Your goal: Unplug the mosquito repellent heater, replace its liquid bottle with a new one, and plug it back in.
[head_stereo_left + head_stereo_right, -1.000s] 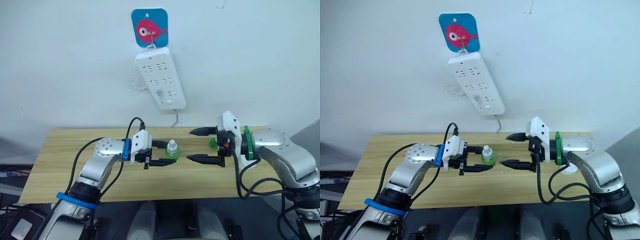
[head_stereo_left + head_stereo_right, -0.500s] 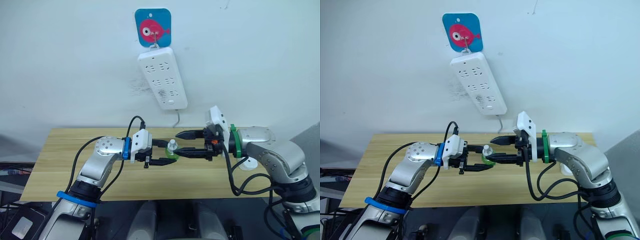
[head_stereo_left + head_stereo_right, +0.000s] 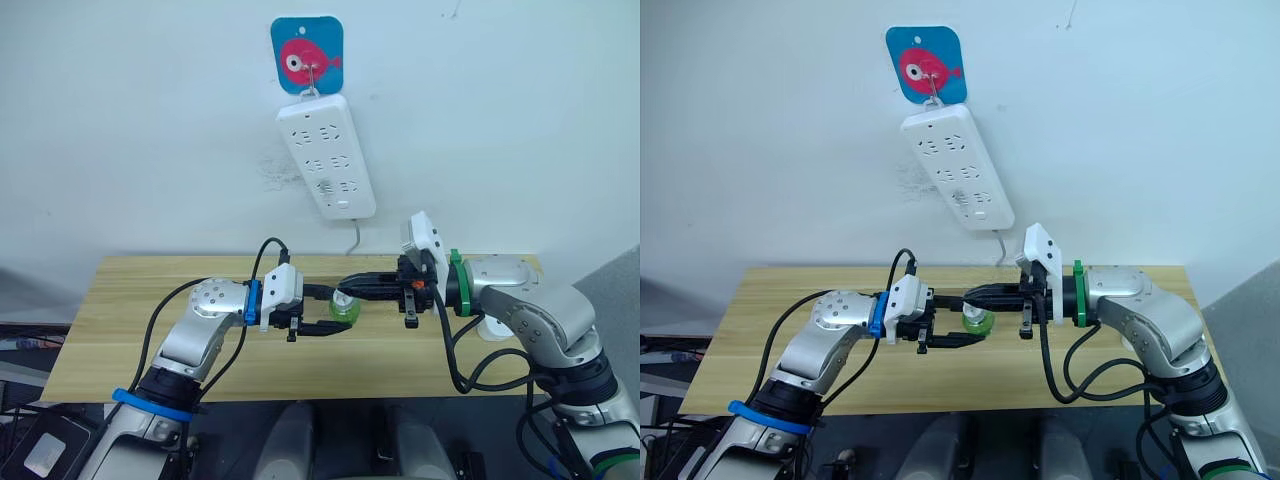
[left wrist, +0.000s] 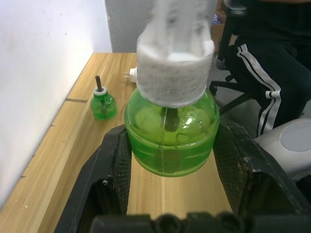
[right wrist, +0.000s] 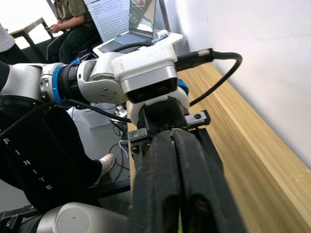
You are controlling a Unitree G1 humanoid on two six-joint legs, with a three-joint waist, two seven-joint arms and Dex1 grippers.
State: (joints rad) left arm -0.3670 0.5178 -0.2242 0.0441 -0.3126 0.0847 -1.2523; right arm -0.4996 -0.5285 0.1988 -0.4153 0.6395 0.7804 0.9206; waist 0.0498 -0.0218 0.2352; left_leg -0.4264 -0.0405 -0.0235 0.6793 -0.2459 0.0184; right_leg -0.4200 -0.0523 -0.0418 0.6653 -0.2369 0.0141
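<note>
At the new one [image 4: 170, 133], the right gripper [image 3: 345, 287] has closed, near its cap.

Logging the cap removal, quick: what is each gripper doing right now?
Left gripper: closed on the green bottle.
Right gripper: closed near the bottle's white cap.

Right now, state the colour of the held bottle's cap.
White, on the green new bottle; clearest in the left wrist view.
</note>
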